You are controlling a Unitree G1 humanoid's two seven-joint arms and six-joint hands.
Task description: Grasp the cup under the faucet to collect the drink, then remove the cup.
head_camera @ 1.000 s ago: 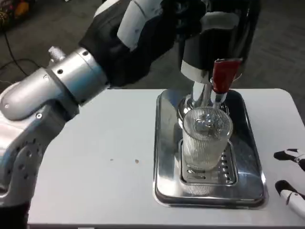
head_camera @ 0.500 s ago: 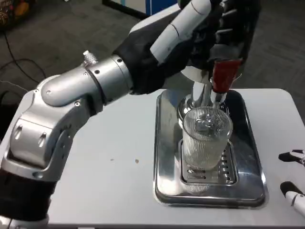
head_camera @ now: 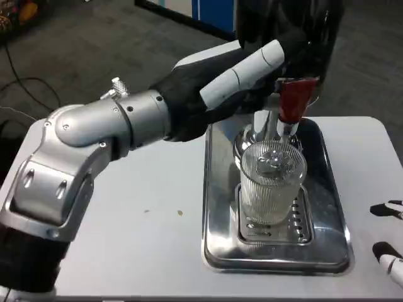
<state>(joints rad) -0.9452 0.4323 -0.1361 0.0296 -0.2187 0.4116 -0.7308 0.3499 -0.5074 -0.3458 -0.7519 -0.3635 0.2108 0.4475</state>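
A clear ribbed cup (head_camera: pixel 272 185) stands upright on the grate of the silver drip tray (head_camera: pixel 217 207), right under the faucet spout (head_camera: pixel 267 129). The faucet's red handle (head_camera: pixel 295 100) rises just behind the cup. My left hand (head_camera: pixel 230 85) reaches across from the left with its fingers stretched out, their tips against the dark dispenser body beside the red handle; it holds nothing that I can see. At the picture's right edge, the fingertips of my right hand (head_camera: pixel 387 242) hover apart above the table, well away from the cup.
The dark dispenser body (head_camera: pixel 315 38) towers behind the tray. The white table (head_camera: pixel 138 214) has bare room left of the tray, with a few small crumbs. Its right edge runs close to my right hand.
My left forearm has swung forward and down, and the hand has dropped from the dispenser's top to the level of the red handle. The right hand has slid slightly outward. The cup stays put.
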